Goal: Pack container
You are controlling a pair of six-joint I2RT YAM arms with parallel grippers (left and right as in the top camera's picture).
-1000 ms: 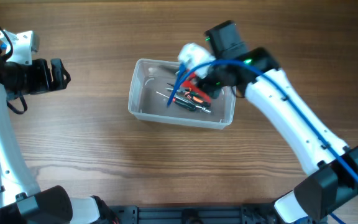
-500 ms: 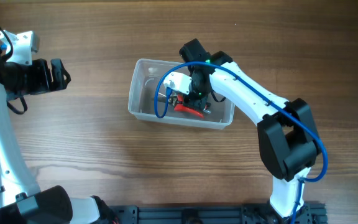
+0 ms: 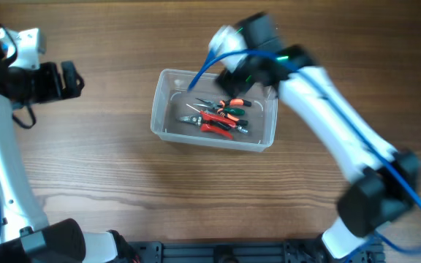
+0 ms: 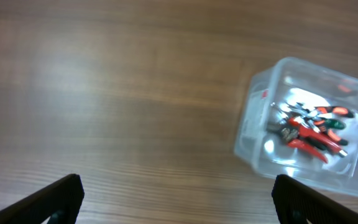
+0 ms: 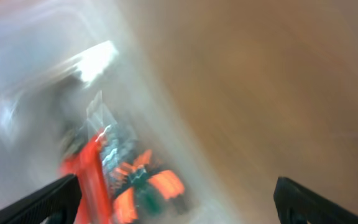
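Your right gripper (image 5: 178, 198) has risen off the hand tools (image 3: 218, 117) — they now lie loose inside the container (image 3: 158, 109) on the table (image 3: 108, 183). It hangs wide and empty over the container's far rim; the left gripper (image 3: 70, 79), also wide, is moving well left of the container.

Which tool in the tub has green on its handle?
The tool toward the tub's right end, next to orange grips; the pliers beside it have plain red handles.
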